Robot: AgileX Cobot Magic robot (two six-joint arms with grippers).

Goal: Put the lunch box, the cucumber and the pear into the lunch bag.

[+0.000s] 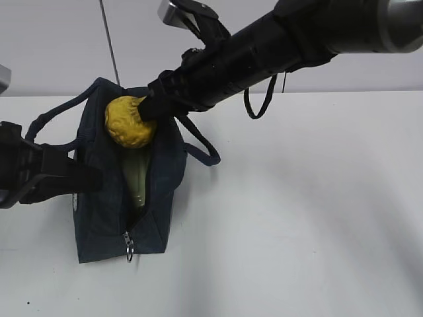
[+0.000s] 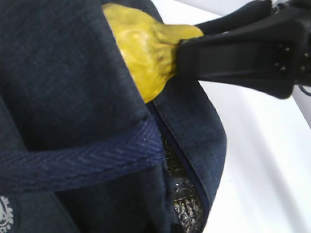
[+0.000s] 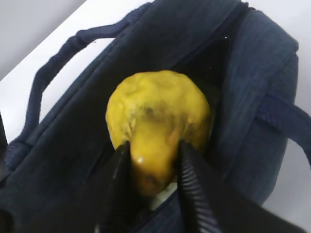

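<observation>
The navy lunch bag [image 1: 99, 218] stands open at the left of the table. My right gripper [image 1: 147, 109] is shut on the yellow pear [image 1: 129, 122] and holds it in the far end of the bag's opening. In the right wrist view the pear [image 3: 155, 111] sits between the two black fingers, over the bag [image 3: 257, 73]. The lunch box's pale green lid [image 1: 135, 178] shows inside the bag. My left gripper [image 1: 92, 178] pinches the bag's left wall. The left wrist view shows the bag fabric [image 2: 63, 73], the pear [image 2: 146, 48] and the silvery lining [image 2: 187, 204]. The cucumber is hidden.
The bag's metal zipper pull [image 1: 129, 247] hangs at its near end. One loop handle [image 1: 201, 148] lies on the white table to the right of the bag. The right arm [image 1: 297, 39] crosses above the table from the upper right.
</observation>
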